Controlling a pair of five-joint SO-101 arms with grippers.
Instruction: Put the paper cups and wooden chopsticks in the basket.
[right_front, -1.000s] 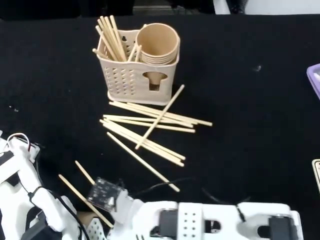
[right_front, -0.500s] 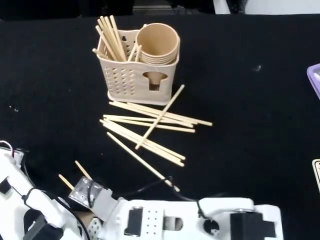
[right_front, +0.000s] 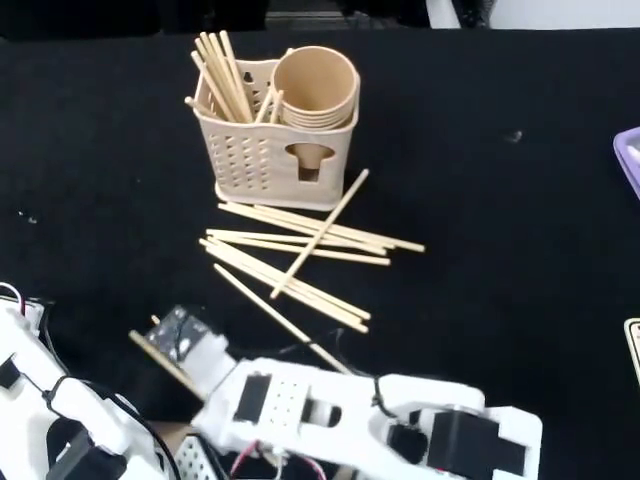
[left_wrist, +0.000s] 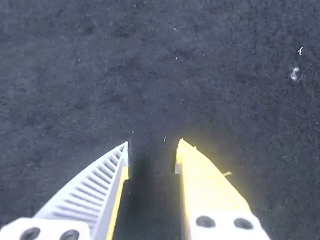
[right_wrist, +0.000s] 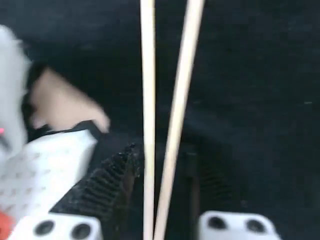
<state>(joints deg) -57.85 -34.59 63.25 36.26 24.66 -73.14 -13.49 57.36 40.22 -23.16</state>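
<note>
— Black cloth covers the whole table. Where is the right gripper?

— Low in the high view, near 7 o'clock. Its jaws stand apart, straddling two wooden chopsticks that lie on the cloth. One finger sits against a stick and the other stands a little off, so nothing is clamped.

— And the left gripper?

— It hangs over the cloth with its fingers parted, and dark fabric shows between them.

— Further out?

— Toward the middle of the table lies a loose pile of chopsticks, fanned flat. One crossing stick runs over them, its far end just beside the basket's corner.

— Where is the basket?

— Up at 12 o'clock, standing upright. The stacked paper cups fill its 3 o'clock side. A bundle of chopsticks stands tilted in its 9 o'clock side.

— Anything at the edge?

— A purple object sits at 3 o'clock, cut off by the frame.
</note>
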